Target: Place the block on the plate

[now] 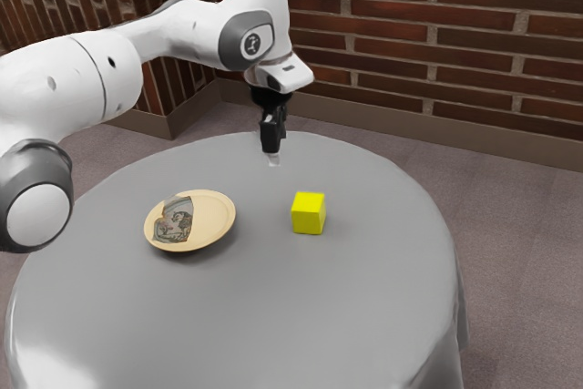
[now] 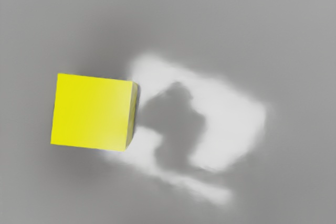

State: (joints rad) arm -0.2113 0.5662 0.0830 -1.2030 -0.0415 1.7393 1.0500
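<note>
Nearest to the exterior camera is the front part of the round table (image 1: 364, 334), which wears a smooth grey cloth. A bright shine lies on the cloth near the exterior view's lower left corner.

A little farther is the plate (image 1: 214, 220), round and pale yellow, with a grey patch and a dark drawing on it. It lies at the exterior view's left of the block (image 1: 308, 214), and between the two there is bare cloth.

The yellow block rests on the table, well apart from the plate. It sits flat, with its top face upward and its upright edges straight. It has the shape of a cube, and its sides look almost equal, so I cannot name one long axis. One side face is turned nearly to the exterior camera. In the wrist view its top looks like a square, slightly turned, and one narrow side face is toward a white patch (image 2: 231, 124) on the cloth.

Beyond the block is the black gripper (image 1: 271, 147), pointing downward above the far part of the table. It is apart from the block. Whether its jaws are released or clenched, I cannot tell. Behind it stands the brick wall (image 1: 437, 61).
</note>
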